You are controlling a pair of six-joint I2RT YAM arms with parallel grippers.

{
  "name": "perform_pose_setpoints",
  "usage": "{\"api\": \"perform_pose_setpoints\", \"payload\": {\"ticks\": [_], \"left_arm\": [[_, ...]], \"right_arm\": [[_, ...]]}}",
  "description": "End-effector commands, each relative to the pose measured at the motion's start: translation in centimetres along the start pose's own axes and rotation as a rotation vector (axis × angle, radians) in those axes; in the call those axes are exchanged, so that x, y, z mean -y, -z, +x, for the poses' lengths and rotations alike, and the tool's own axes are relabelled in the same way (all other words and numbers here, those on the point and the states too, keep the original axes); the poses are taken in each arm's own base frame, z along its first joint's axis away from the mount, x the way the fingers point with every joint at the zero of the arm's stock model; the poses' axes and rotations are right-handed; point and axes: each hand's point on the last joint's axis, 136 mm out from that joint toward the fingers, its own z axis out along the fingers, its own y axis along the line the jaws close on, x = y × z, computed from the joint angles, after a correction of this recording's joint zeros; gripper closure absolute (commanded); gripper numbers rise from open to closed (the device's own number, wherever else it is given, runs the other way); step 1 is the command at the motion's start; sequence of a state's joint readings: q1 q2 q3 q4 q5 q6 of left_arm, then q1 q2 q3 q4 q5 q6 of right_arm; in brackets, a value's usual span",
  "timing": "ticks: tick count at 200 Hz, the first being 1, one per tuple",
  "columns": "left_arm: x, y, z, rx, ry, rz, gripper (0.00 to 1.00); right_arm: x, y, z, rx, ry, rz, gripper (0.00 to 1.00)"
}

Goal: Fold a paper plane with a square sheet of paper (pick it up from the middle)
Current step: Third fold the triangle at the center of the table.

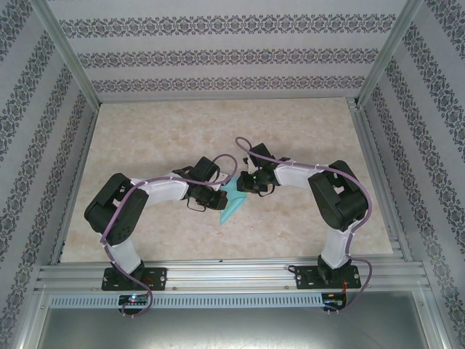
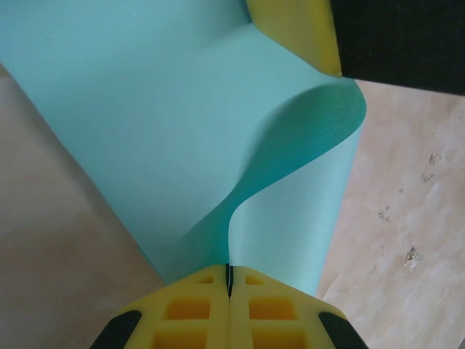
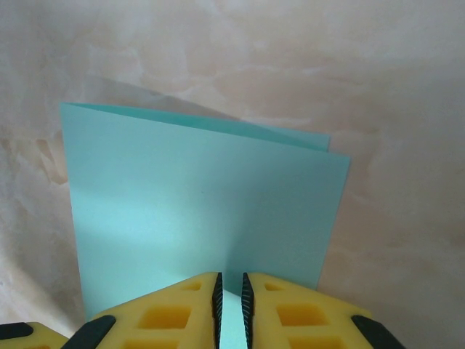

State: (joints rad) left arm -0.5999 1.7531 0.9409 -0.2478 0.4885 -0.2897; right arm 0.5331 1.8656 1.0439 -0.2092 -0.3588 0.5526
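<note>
The square sheet of paper (image 1: 232,206) is teal and lies folded at the table's middle, between both arms. In the left wrist view the sheet (image 2: 167,123) curls up in an S-bend. My left gripper (image 2: 229,280) is shut on its near edge, the paper pinched between the yellow pads. It meets the sheet from the left (image 1: 221,198). A yellow finger (image 2: 294,29) of the right gripper touches the curl's far side. In the right wrist view the sheet (image 3: 203,196) shows two layers with offset far edges. My right gripper (image 3: 231,294) stands over its near edge, jaws a narrow gap apart, teal showing between them.
The beige marbled tabletop (image 1: 167,138) spreads around the paper. Patterned walls and metal frame posts (image 1: 69,62) close it in on three sides. Purple cables run along both arms.
</note>
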Motion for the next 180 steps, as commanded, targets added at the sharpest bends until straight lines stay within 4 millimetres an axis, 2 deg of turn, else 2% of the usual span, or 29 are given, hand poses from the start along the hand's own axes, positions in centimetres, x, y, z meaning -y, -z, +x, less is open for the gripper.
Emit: {"api": "perform_pose_setpoints", "payload": {"ticks": [1, 180], "left_arm": [[-0.50, 0.24, -0.71, 0.014, 0.018, -0.018, 0.94], [-0.85, -0.44, -0.50, 0.006, 0.015, -0.019, 0.92]], "right_arm": [[1.60, -1.14, 1.59, -0.053, -0.029, 0.068, 0.81], [1.85, -1.40, 1.90, -0.060, -0.033, 0.076, 0.81]]}}
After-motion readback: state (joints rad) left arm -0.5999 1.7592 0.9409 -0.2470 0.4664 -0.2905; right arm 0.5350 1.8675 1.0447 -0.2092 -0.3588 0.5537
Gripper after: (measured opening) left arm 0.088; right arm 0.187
